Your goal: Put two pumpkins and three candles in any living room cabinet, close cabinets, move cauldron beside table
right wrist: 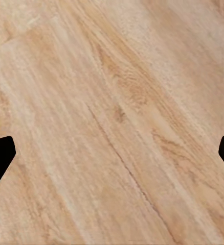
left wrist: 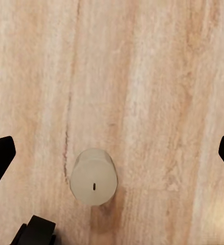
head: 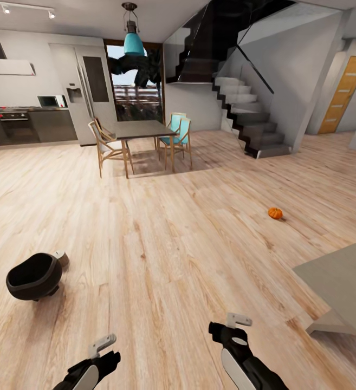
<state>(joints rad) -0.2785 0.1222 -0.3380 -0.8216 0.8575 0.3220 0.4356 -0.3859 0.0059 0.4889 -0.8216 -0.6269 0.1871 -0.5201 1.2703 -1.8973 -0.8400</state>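
I see both grippers, left [left wrist: 112, 153] and right [right wrist: 112, 153], spread wide over bare wood floor [head: 161, 260], a candle [left wrist: 93, 176] upright below the left, the cauldron [head: 34, 277] upright at far left, one pumpkin [head: 275, 213] well ahead right.

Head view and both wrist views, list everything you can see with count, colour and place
cauldron: one, black, on the floor at near left, upright
candle: one, pale beige, upright on the floor; it also peeks out behind the cauldron in the head view
pumpkin: one, orange, alone on the floor at mid right
dining table: one, grey top, far centre
chairs: wood frames, some with teal seats, around the table
pendant lamp: one, teal, above the table
staircase: one, dark, far right
low table: one, grey, near right edge
left gripper: black, bottom left, jaws open
right gripper: black, bottom centre, jaws open
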